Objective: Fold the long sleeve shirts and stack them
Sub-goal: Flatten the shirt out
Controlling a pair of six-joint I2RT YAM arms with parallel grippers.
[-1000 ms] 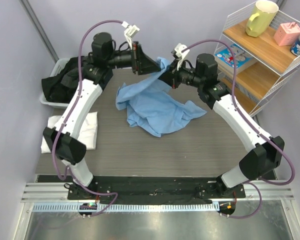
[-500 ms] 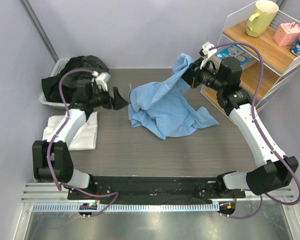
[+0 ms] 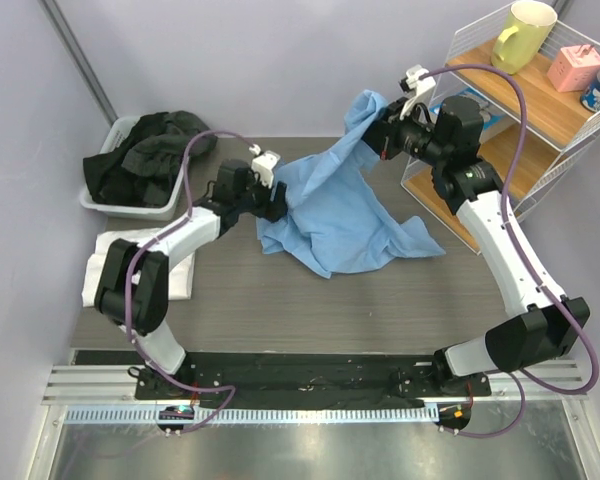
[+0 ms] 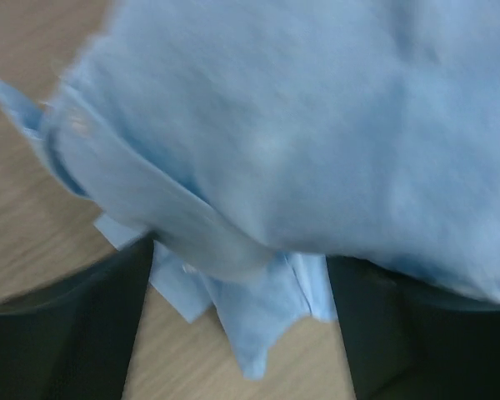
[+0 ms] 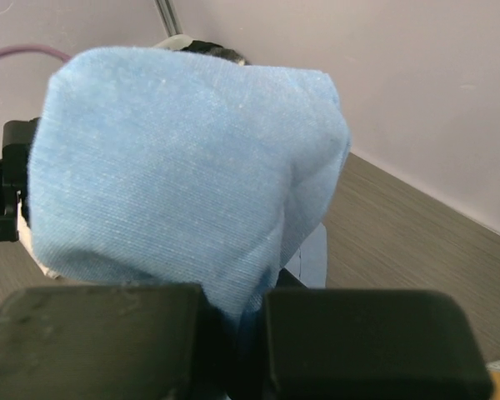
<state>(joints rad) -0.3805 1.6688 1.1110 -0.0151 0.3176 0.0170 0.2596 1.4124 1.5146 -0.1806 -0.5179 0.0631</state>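
1. Top external view is showing a grey bin [image 3: 130,208] sitting at the far-left corner of the table [image 3: 280,300], with dark clothing [image 3: 145,155] heaping over its rim.
2. On the near side of the bin, the white shirt [image 3: 180,272] is lying folded flat along the table's left edge, and the left arm is crossing above it.
3. The left gripper [image 3: 278,203] is reaching low to the left border of the light blue shirt [image 3: 340,215]. In the left wrist view its fingers [image 4: 67,333] are standing wide apart, not pinching, with loose blue cloth [image 4: 317,150] hanging over and between them.
4. The light blue shirt is sprawling crumpled over the middle of the table, while one part is rising up and to the right, off the surface.
5. The right gripper [image 3: 378,135] is holding that raised part aloft near the far-right corner. In the right wrist view its jaws are clamping tight on the fabric [image 5: 183,167], which is bunching out beyond the fingertips.
6. A wire shelf [image 3: 540,110] is standing at the far right, carrying a yellow mug [image 3: 523,35] and a pink box [image 3: 576,66] on its top board.
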